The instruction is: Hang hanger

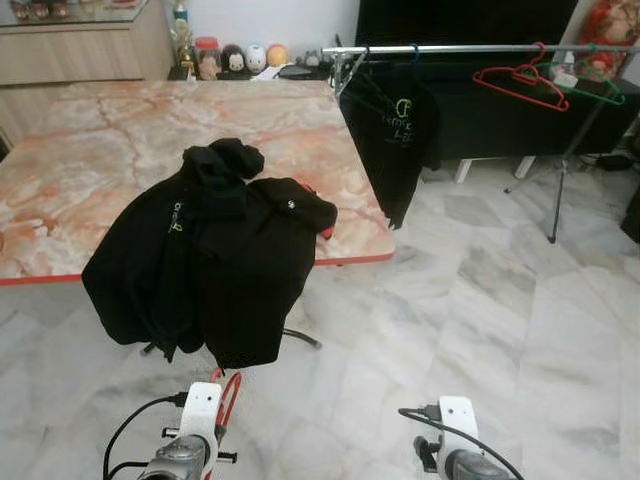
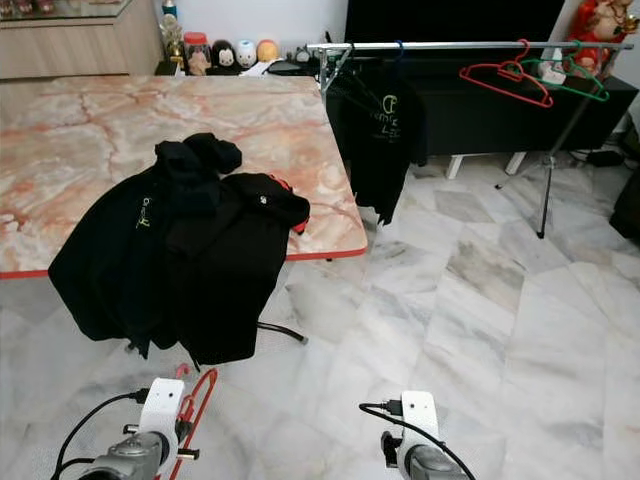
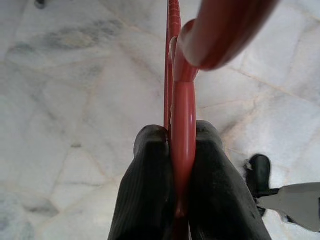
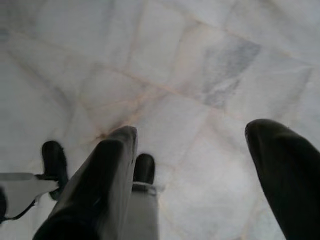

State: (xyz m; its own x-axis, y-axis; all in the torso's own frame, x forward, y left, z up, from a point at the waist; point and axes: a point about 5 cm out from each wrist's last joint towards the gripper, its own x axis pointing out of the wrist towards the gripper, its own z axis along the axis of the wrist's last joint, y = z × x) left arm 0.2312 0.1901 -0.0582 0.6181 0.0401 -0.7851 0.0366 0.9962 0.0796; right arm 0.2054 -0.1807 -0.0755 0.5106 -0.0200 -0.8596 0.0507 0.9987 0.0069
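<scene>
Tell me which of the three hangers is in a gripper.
The red hanger clamped in the left gripper, low over the floor. The other red hanger and the green hanger hang on the rail.

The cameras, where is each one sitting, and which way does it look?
Left eye view: on the head, looking down at the marble table, black clothes and clothes rail; both wrists show.
Right eye view: beside it, same scene.
Left wrist view: looks along the left end effector, shut on a red hanger, floor below.
Right wrist view: looks along the open right end effector at the floor.
</scene>
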